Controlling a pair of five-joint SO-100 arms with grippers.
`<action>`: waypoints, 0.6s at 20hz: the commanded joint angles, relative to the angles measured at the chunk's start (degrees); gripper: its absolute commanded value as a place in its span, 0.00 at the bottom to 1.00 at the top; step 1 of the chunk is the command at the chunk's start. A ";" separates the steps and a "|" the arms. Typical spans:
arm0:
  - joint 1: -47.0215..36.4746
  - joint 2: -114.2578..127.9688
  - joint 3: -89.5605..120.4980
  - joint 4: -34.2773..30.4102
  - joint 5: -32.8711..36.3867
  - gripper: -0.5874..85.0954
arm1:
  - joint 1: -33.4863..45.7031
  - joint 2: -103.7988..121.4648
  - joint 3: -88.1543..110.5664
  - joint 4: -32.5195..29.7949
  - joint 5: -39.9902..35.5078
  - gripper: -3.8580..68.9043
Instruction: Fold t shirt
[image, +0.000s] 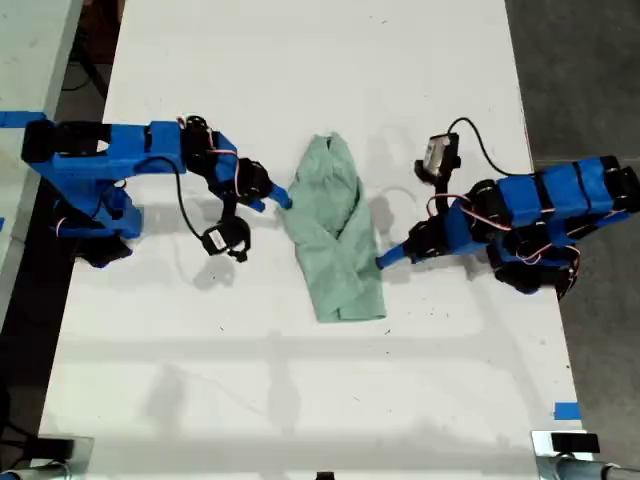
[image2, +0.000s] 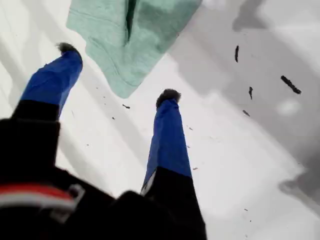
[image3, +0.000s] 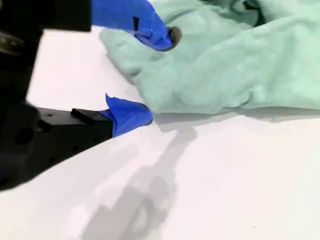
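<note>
The t shirt lies folded into a long narrow strip mid-table, pale mint green. One arm's gripper hovers above its edge at the exterior view's left; another arm's gripper hovers above its edge at the exterior view's right. The wrist views do not settle which arm is which. My first gripper is open, and a hemmed corner of the t shirt lies just past its tips. My second gripper is open, with one finger over the t shirt and the other over the table at the cloth's edge.
The white table ends at the exterior view's left and right, close behind both arm bases. Blue tape marks its edge at the exterior view's lower right. Cables loop beside each arm.
</note>
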 joint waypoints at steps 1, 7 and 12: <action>8.53 -21.88 -22.50 0.97 -5.36 0.24 | -2.02 -8.70 -6.33 -5.27 0.62 0.51; 19.51 -42.45 -46.85 2.02 -13.54 0.30 | -1.93 -16.44 -8.17 -8.44 0.26 0.51; 18.72 -47.46 -46.76 -6.33 -12.04 0.22 | -2.02 -18.54 -8.53 -9.05 0.44 0.51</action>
